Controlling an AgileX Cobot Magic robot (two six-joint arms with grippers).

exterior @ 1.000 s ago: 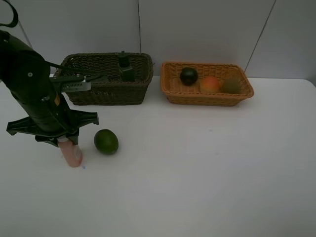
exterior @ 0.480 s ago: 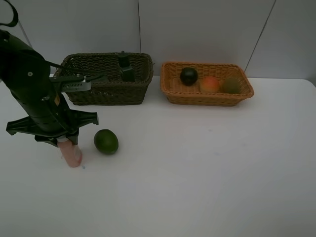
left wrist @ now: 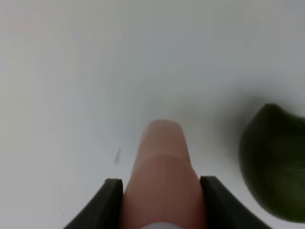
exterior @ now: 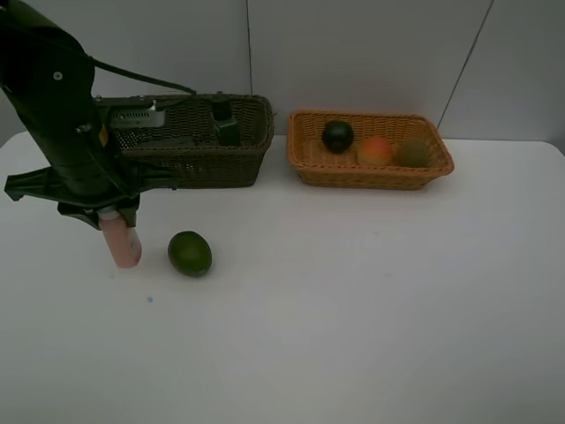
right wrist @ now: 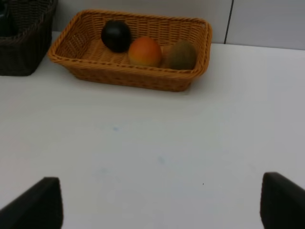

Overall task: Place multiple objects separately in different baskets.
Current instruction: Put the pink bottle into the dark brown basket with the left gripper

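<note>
My left gripper is shut on the pink bottle, which hangs bottom-down just above the table; the wrist view shows the pink bottle clamped between both fingers. Right beside it on the table lies the round green fruit. The dark basket behind holds the dark green pump bottle. In the light orange basket lie the mangosteen, peach and kiwi. My right gripper is open over bare table, its fingertips wide apart.
The white table runs to a grey wall behind the baskets. The left arm's dark body stands in front of the dark basket's left end.
The left arm has risen and drawn back toward the dark basket, lifting the pink bottle off the table. The green fruit has not moved.
</note>
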